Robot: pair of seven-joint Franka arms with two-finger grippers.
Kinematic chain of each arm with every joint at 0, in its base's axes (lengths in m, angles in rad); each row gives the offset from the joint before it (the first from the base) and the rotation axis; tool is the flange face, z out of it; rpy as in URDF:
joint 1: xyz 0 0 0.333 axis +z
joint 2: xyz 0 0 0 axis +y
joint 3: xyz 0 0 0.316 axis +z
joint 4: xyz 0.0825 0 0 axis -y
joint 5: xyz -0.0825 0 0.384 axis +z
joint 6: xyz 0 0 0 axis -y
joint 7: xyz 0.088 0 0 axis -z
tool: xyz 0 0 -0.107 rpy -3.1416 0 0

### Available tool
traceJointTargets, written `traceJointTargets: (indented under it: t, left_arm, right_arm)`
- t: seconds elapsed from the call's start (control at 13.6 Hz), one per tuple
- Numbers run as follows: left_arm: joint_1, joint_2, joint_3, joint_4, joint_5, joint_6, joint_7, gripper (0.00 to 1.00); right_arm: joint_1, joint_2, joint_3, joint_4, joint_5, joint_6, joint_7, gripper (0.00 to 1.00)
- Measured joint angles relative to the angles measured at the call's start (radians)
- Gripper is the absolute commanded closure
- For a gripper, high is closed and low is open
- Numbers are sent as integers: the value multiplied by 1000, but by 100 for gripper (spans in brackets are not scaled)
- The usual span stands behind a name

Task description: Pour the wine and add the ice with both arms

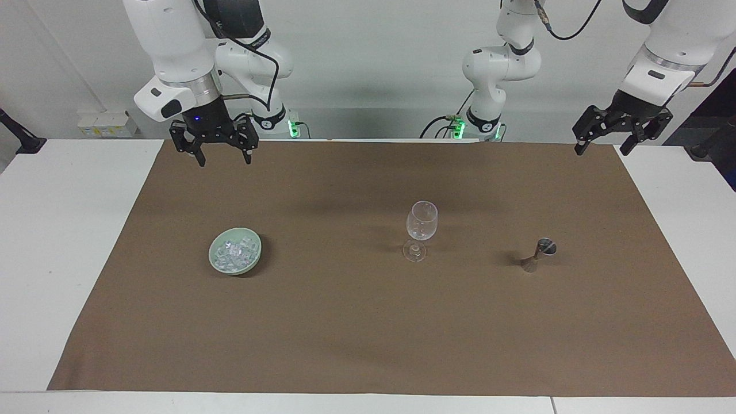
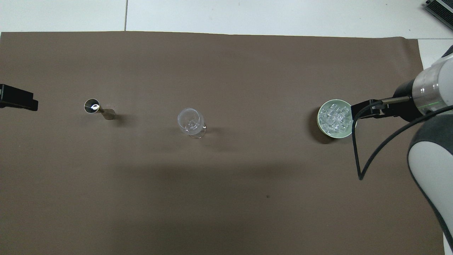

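A pale green bowl (image 1: pixel 234 258) (image 2: pixel 335 118) holding the ice (image 1: pixel 232 253) (image 2: pixel 332 117) sits on the brown mat toward the right arm's end. A clear stemmed glass (image 1: pixel 421 229) (image 2: pixel 191 122) stands upright mid-table. A small metal jigger (image 1: pixel 540 253) (image 2: pixel 95 106) stands toward the left arm's end, with a glint in its cup. No wine can be made out. My right gripper (image 1: pixel 217 154) hangs open and empty over the mat's edge by the robots. My left gripper (image 1: pixel 601 149) hangs open and empty over the mat's corner at its own end.
The brown mat (image 1: pixel 345 333) covers most of the white table (image 1: pixel 52 241). In the overhead view the right arm (image 2: pixel 430 92) and its black cable (image 2: pixel 357 148) reach in beside the bowl. A black part of the left gripper (image 2: pixel 17 101) shows at the edge.
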State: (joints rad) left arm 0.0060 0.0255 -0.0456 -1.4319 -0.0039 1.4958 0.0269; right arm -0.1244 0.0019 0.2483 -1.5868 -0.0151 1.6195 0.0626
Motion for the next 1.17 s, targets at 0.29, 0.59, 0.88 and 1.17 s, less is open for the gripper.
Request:
traceJointTargets:
  t: [0.29,0.59,0.88,1.17]
  left_arm:
    - [0,0,1,0,0,-1,0,0]
    - [20,1,15,-1,-2,1,112,0]
    - [121,43,20,-7,-94,50,401,0]
    - [262,148,23,-15,-296,91,779,0]
  right_arm:
    - [0,0,0,0,0,0,0,0]
    - [0,0,0,0,0,0,0,0]
    - [0,0,0,0,0,0,0,0]
    - [0,0,0,0,0,0,0,0]
